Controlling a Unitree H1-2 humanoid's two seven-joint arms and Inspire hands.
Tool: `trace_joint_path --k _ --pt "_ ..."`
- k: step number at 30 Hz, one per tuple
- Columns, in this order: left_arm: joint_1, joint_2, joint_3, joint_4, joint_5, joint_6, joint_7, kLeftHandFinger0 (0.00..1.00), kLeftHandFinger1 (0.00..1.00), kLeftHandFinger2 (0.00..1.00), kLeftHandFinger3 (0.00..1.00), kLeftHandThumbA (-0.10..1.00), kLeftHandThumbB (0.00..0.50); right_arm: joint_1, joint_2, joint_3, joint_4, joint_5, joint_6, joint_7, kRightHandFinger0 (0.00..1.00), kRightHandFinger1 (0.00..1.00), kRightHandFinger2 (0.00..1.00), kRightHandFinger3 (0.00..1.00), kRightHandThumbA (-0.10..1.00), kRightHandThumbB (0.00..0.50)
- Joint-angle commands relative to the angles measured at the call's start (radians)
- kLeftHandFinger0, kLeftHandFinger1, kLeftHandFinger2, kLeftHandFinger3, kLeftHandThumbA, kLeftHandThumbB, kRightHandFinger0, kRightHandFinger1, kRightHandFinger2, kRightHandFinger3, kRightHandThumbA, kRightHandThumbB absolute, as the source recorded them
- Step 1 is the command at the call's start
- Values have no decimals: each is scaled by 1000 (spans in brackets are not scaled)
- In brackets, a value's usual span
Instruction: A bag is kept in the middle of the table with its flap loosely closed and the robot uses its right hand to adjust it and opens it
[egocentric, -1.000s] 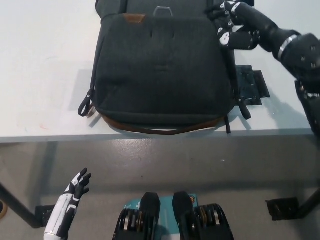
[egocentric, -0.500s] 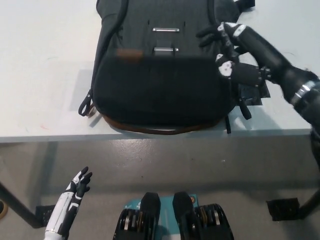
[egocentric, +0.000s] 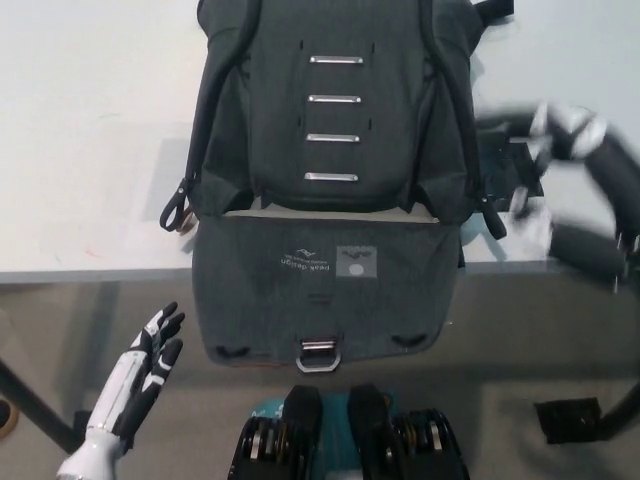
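The dark grey bag (egocentric: 335, 50) lies flat in the middle of the white table (egocentric: 80, 150). Its flap (egocentric: 325, 290) is folded down over the table's front edge and shows its printed inner side and a metal buckle (egocentric: 317, 352) at the bottom. Several metal rungs (egocentric: 333, 138) on the bag's front are uncovered. My black right hand (egocentric: 560, 135) is a blur to the right of the bag, above the table and clear of the flap. My white left hand (egocentric: 150, 365) rests low at the left, below the table edge, fingers spread and holding nothing.
A flat black plate (egocentric: 505, 160) lies on the table just right of the bag, partly under my right arm. A strap loop (egocentric: 177, 210) sticks out at the bag's left side. A table foot (egocentric: 570, 415) stands on the grey floor at lower right.
The flap has swung from lying over the bag's front to hanging down over the table edge. My right hand has let it go and moved off to the right. The left hand rose slightly.
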Motion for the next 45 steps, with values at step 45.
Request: trace_joint_path --k 45 --pt "-130 17 -13 9 -13 11 -34 1000 1000 1000 1000 991 137 407 365 -169 775 311 -558 -156 1000 1000 1000 1000 1000 180"
